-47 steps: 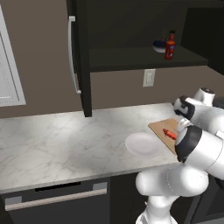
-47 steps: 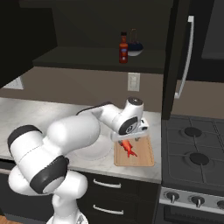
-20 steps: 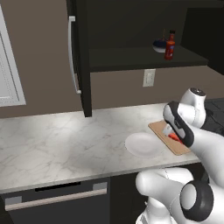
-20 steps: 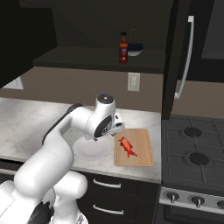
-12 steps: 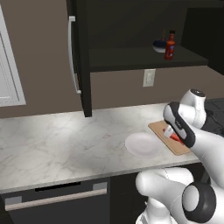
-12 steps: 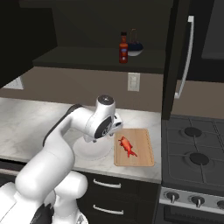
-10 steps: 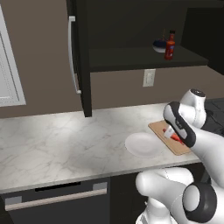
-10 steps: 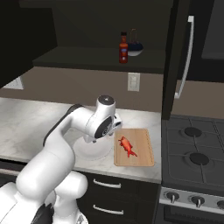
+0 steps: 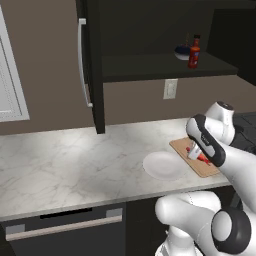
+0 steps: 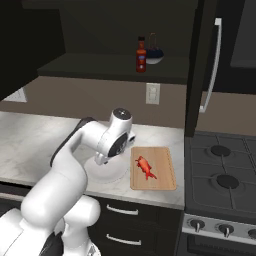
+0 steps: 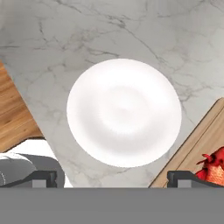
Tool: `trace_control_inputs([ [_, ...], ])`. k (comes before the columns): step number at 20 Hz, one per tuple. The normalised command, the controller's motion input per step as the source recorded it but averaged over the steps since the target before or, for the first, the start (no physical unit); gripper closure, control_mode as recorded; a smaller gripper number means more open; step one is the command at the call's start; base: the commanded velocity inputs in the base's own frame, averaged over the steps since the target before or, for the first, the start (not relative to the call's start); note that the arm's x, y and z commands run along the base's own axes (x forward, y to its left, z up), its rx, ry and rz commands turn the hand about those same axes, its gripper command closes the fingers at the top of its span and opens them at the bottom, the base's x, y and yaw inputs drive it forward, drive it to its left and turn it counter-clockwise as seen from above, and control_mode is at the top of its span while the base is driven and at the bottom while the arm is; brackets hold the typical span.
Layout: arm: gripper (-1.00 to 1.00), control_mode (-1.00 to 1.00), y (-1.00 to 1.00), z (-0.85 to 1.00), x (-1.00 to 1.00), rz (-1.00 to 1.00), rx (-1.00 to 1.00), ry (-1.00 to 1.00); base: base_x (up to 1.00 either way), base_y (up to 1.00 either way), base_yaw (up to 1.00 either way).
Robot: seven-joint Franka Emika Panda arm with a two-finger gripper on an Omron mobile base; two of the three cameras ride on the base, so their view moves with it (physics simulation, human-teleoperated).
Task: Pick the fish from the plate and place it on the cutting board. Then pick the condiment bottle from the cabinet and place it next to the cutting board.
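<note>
While pointing down at the plate, gripper spread wide, holding nothing

Dark blue bowl on the shelf (stove beside marble counter)

Since 2.4 seconds ago, the arm has swung back from over the cutting board, lifting its gripper clear of the fish, which it has left lying on the board. Its open jaws now hang above the white plate, beside the board.
</note>
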Motion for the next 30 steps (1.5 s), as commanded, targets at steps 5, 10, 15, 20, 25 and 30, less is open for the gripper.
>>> trace_control_inputs([
  [5,-1.0,-1.0,0.21,0.0,0.0,0.12,0.0,-0.07,0.0,0.0,0.0],
  [10,-1.0,-1.0,0.15,0.0,0.0,0.06,0.02,-0.11,0.0,0.0,0.0],
  [15,-1.0,-1.0,0.13,0.05,-0.04,0.02,0.06,-0.09,0.0,0.0,0.0],
  [20,-1.0,-1.0,0.13,0.1,-0.03,0.0,0.07,-0.02,0.0,0.0,0.0],
  [25,-1.0,-1.0,0.13,0.17,0.0,0.0,0.09,0.0,0.0,0.0,0.0],
  [30,-1.0,-1.0,0.13,0.18,0.0,0.0,0.1,0.0,0.0,0.0,0.0],
])
